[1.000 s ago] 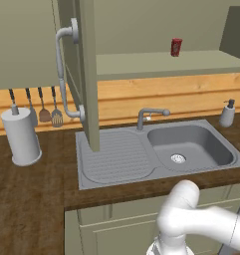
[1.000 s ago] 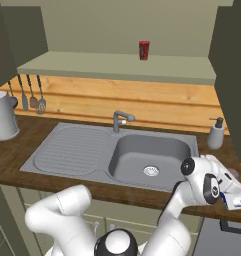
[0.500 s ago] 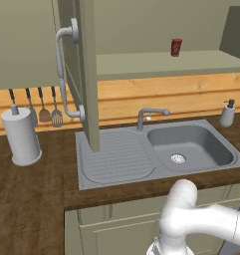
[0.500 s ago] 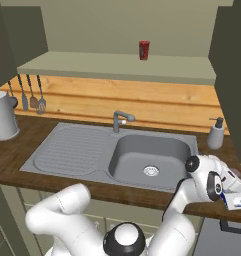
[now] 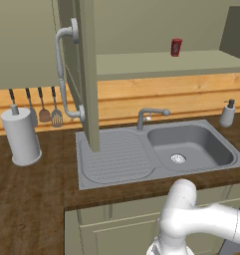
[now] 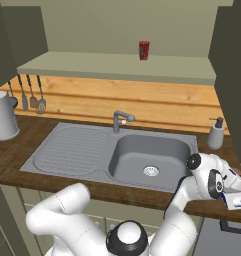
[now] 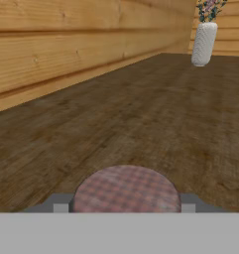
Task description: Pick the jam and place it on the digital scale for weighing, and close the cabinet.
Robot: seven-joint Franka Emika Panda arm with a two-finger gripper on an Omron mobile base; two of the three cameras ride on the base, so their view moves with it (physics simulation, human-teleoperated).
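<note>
The gripper (image 7: pixel 125 207) was low over the counter (image 7: pixel 141 119), at its right end, past the sink (image 6: pixel 152 160). The jam (image 7: pixel 126 191) sat between its fingers. In the hand view its round checked lid lay at the bottom, w/ a grey tip (image 7: pixel 61 203) close on each side. Can't tell if the tips pressed the jam or had let go.

In the right base view the scale (image 6: pixel 240 201) lay at the counter's front right edge, just beside the hand. Can't tell if the jam sat on it.

A wood wall ran along the back edge of the counter. A white vase (image 7: pixel 204 43) stood far off in the back corner.

The cabinet (image 5: pixel 22 45) door (image 5: pixel 86 74) stood open, sticking out over the sink's drain side. Its grey handle (image 5: pixel 61 74) faced left. A red can (image 5: pixel 176 47) stood on the shelf inside. A soap bottle (image 5: pixel 227 113) stood at the back edge, right of the sink, & a paper roll (image 5: pixel 23 135) near the left end.
</note>
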